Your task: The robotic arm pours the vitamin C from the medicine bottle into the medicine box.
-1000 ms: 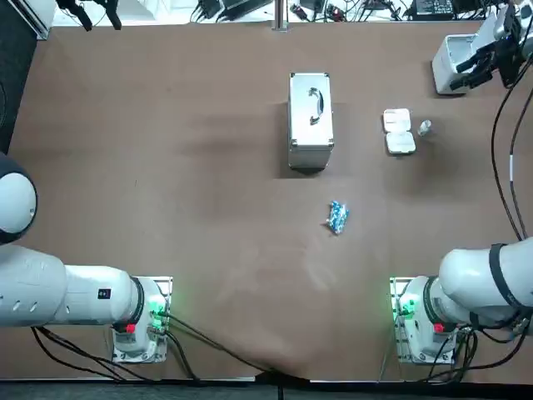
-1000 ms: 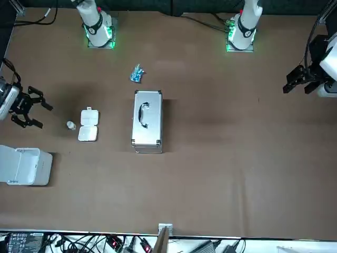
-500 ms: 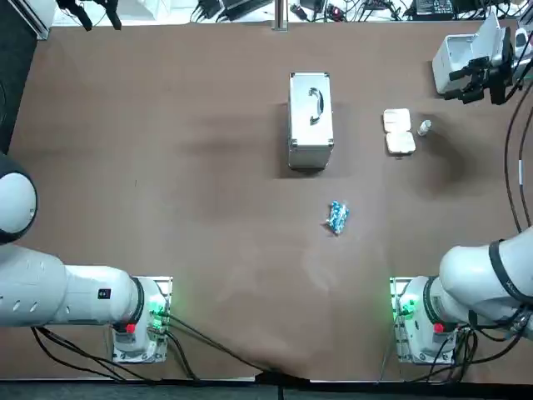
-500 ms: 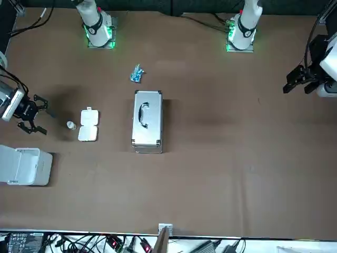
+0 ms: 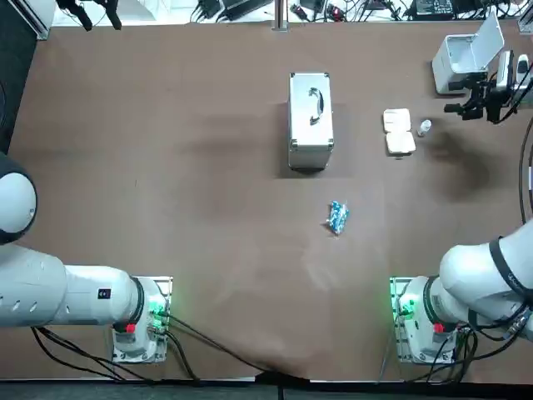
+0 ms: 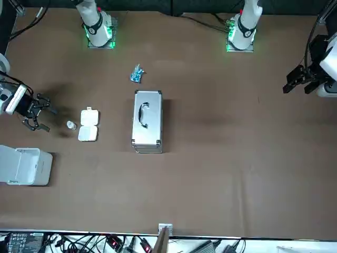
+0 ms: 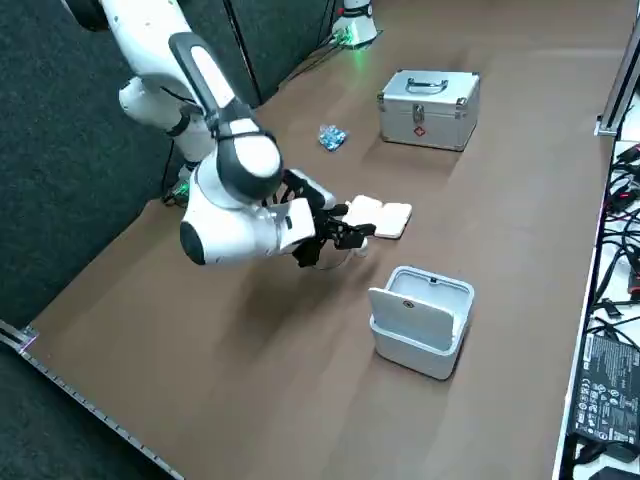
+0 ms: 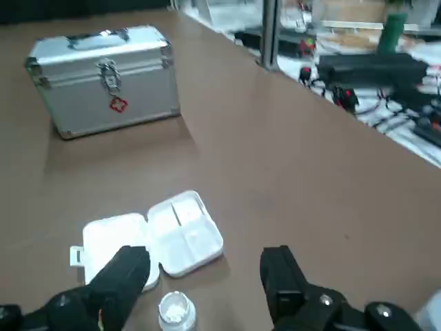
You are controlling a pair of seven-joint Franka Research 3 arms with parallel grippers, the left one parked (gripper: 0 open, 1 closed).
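Counts one right gripper point(image 6: 46, 113) at the robot's right edge of the brown table point(image 5: 166, 167), low over the surface, with its two fingers point(image 8: 124, 276) spread wide and nothing between them. Finds one medicine bottle point(image 5: 425, 127), small and upright, uncapped, white at the mouth in the wrist view, standing on the table near the gripper and clear of both fingers. Places that bottle just beside the one medicine box point(image 5: 399, 132), on the side facing the gripper. Shows the white medicine box lying open and flat as two joined halves, one half split into compartments; cannot tell whether bottle and box touch. Counts one silver aluminium case point(image 5: 311, 121), shut, handle on top and a red mark on its front, well apart from the box towards the table's middle. Counts one small blue packet point(image 5: 336, 217) lying alone on the table, nearer the arm bases than the case. Counts one white bin point(image 5: 462, 60) with its lid raised, at the far right corner, near the gripper and apart from the bottle.
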